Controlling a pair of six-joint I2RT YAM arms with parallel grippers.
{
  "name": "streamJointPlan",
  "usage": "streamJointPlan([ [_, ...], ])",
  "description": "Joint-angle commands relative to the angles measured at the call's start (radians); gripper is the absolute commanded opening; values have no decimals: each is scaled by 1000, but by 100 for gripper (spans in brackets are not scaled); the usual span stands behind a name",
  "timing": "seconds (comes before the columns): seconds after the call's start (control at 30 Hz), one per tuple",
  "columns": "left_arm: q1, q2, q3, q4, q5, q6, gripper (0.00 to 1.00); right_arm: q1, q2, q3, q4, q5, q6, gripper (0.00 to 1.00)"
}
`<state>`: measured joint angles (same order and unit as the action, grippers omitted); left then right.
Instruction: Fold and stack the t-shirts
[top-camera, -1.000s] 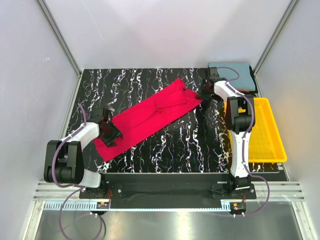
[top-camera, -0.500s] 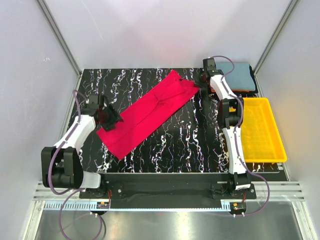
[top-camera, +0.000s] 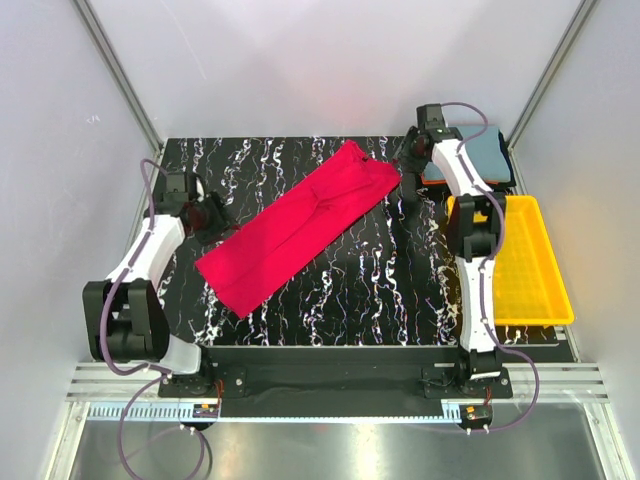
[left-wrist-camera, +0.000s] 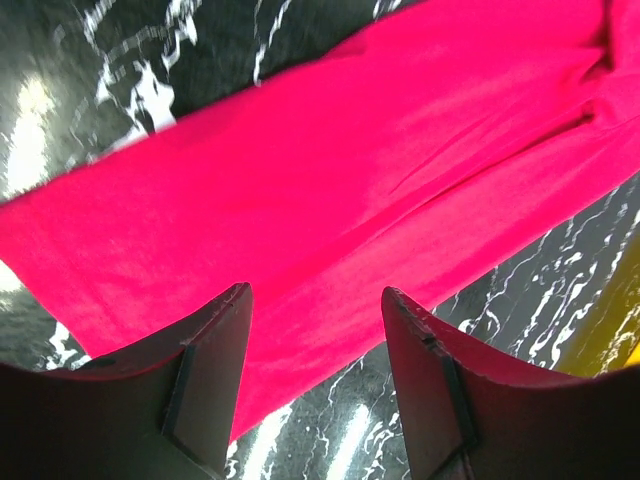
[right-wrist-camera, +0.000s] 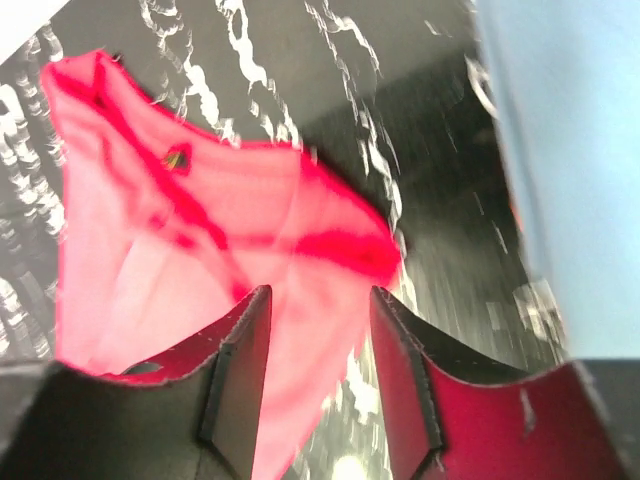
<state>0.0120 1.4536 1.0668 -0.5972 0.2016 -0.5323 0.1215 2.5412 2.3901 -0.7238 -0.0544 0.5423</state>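
Got the bright red soft cloth t-shirt (top-camera: 300, 222) lying in a long diagonal strip on the black marbled counter (top-camera: 390, 290), left claw (left-wrist-camera: 315, 300) and right claw (right-wrist-camera: 318, 300) both wide and empty near opposite ends, so could easily bunch or skew the next fold by pinching unevenly.

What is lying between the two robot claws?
The red t-shirt lies flat on the table between the left gripper and the right gripper. Both grippers are open and hold nothing. The top view shows this best.
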Motion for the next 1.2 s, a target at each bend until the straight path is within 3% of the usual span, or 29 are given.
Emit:
streamJointPlan([
  [0.0,42,-44,39,33,59,35,61,13,-258,-125,-23,73,87,52],
  [0.2,139,-45,22,102,73,-1,61,99,-547,-584,60,128,191,56],
  [0.37,253,-32,-73,203,264,-73,61,355,-769,-943,157,108,460,56],
  [0.5,316,-33,-105,238,295,-94,61,602,-869,-1135,325,155,732,55],
  [0.6,344,-30,-113,240,297,-95,61,771,-849,-1149,357,183,921,56],
  [0.83,407,-13,-125,261,331,-127,61,960,-710,-1090,357,145,1252,56],
  [1.17,419,-53,-146,269,323,-118,62,1009,-431,-879,422,105,1196,54],
])
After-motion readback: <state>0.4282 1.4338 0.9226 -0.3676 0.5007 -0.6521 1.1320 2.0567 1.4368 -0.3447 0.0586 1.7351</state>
